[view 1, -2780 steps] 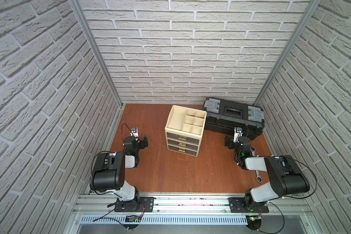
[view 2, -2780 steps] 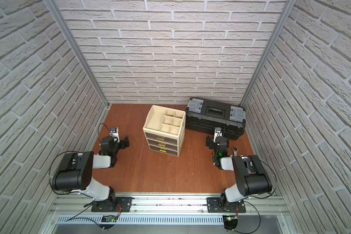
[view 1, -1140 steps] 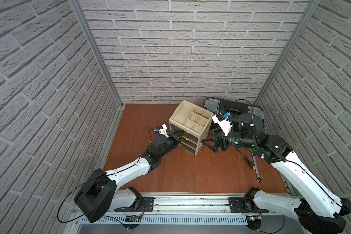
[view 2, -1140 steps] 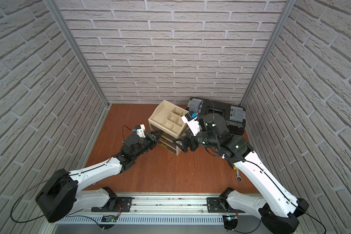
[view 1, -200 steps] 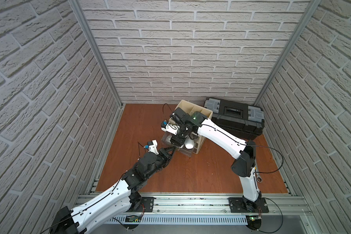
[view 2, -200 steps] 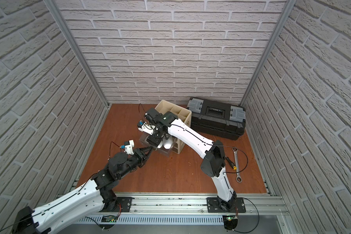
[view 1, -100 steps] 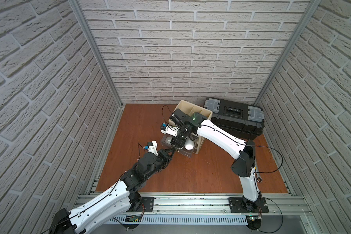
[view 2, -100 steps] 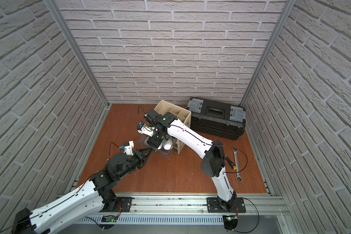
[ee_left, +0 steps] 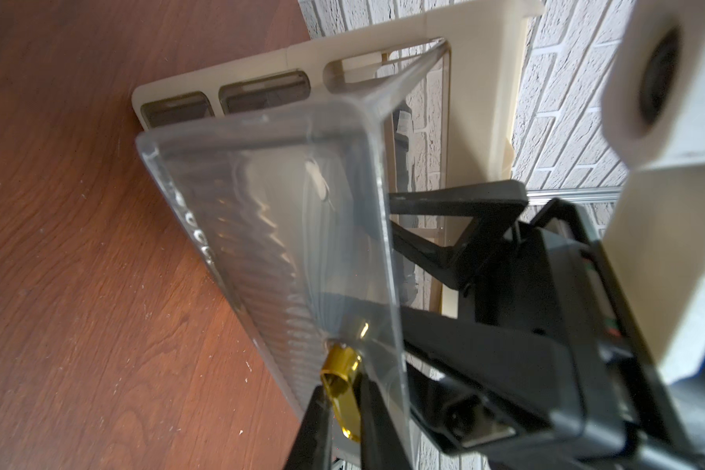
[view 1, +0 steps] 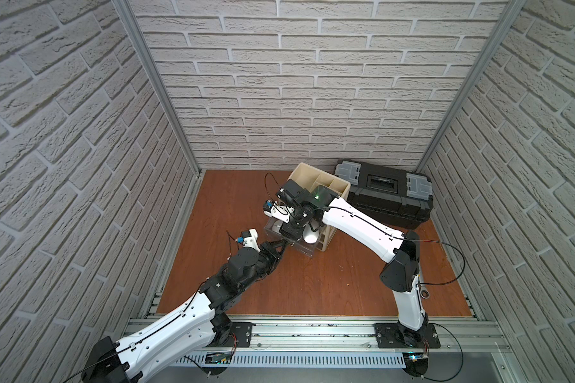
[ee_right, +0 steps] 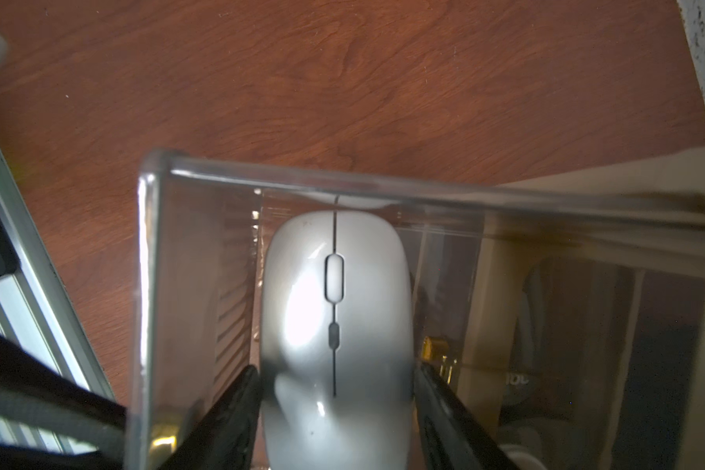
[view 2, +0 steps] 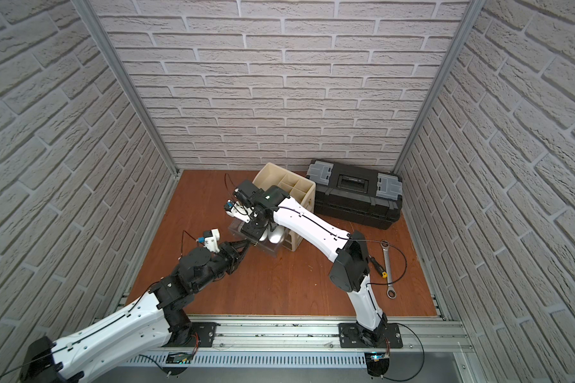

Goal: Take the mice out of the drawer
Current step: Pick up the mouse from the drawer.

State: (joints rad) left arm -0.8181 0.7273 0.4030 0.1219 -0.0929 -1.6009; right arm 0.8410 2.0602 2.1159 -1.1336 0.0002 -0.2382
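The clear plastic drawer (view 1: 300, 249) (ee_right: 204, 285) stands pulled out of the beige drawer cabinet (view 1: 333, 186). My left gripper (ee_left: 342, 386) (view 1: 287, 243) is shut on the drawer's gold handle (ee_left: 338, 366). My right gripper (ee_right: 336, 372) (view 1: 291, 230) reaches down into the drawer. Its two black fingers stand part open on both sides of a silver mouse (ee_right: 334, 309) that lies inside. Beside it, in both top views, lies a white mouse (view 1: 310, 236) (view 2: 274, 236). Other mice are hidden.
A black toolbox (view 1: 384, 192) stands at the back right, close behind the cabinet. A steel wrench (view 2: 387, 265) and a small screwdriver (view 2: 377, 267) lie on the wooden floor at the right. Brick walls close in three sides.
The right wrist has moved far to the left over the drawer. The left gripper has closed on the handle and the drawer has been pulled out.
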